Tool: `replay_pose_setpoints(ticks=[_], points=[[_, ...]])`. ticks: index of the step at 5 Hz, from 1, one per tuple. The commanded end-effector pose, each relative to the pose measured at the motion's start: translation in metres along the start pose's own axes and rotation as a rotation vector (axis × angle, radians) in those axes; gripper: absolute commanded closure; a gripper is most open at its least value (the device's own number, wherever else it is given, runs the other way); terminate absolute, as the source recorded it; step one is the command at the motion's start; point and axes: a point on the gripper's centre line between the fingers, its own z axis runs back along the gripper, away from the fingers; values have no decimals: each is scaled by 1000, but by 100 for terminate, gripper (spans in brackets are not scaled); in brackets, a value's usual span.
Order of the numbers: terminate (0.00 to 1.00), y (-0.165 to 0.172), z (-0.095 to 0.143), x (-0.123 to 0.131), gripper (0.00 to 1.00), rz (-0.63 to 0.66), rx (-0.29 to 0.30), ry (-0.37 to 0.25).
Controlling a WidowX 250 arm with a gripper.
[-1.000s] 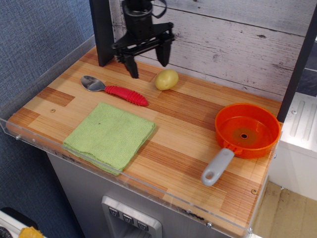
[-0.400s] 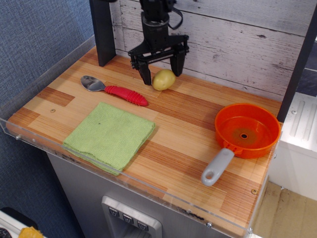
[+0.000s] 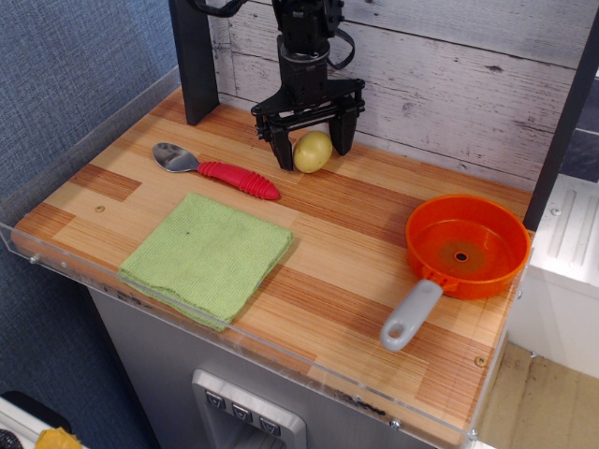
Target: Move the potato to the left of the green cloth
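Wooden planks of the tabletop (image 3: pixel 356 243) carried no readable writing; a red-handled spoon (image 3: pixel 217 169) lay between the potato (image 3: pixel 313 152) and the green cloth (image 3: pixel 208 255), and an orange pan (image 3: pixel 459 253) sat well apart at the right. Black, the gripper (image 3: pixel 312 148) stood with fingers (image 3: pixel 281 154) spread, straddling the potato near the back wall without visibly clamping it.

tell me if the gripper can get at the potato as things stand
Probably yes. The gripper is open with one finger on each side of the potato, and nothing sits between them. The spoon lies off to one side, clear of both fingers.
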Motion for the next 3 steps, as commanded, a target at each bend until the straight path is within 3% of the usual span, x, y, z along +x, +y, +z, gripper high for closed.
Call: replay_pose_setpoints(ticks=[1, 3], points=[[0, 3, 16, 0, 100, 17, -37, -46], [0, 8, 29, 0, 100, 37, -24, -50]])
